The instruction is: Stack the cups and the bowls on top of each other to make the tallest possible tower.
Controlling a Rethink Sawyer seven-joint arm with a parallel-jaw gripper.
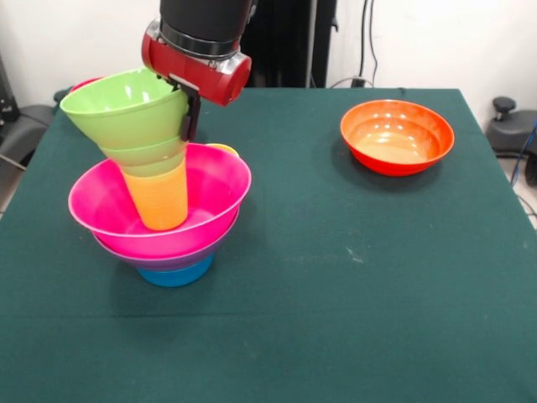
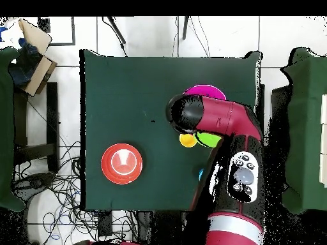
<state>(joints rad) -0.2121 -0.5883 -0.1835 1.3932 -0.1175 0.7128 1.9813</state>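
Bowls were seen nested at the table's (image 1: pixel 352 277) side: a pink bowl (image 1: pixel 214 189) on a purple one, a blue piece (image 1: pixel 174 274) beneath. An orange cup (image 1: pixel 159 201) stood inside the pink bowl, topped by a tilted lime bowl (image 1: pixel 126 105). An orange bowl (image 1: pixel 396 136) lay well apart. The gripper (image 1: pixel 191 113) was pressed against the lime bowl's side; its grip could not be told.

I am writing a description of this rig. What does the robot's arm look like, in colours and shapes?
The arm is thick and rounded, glossy red with black sections. A grey panel with round buttons sits on one link. Near the gripper, a black cylinder meets a red collar edged with a silver ring.
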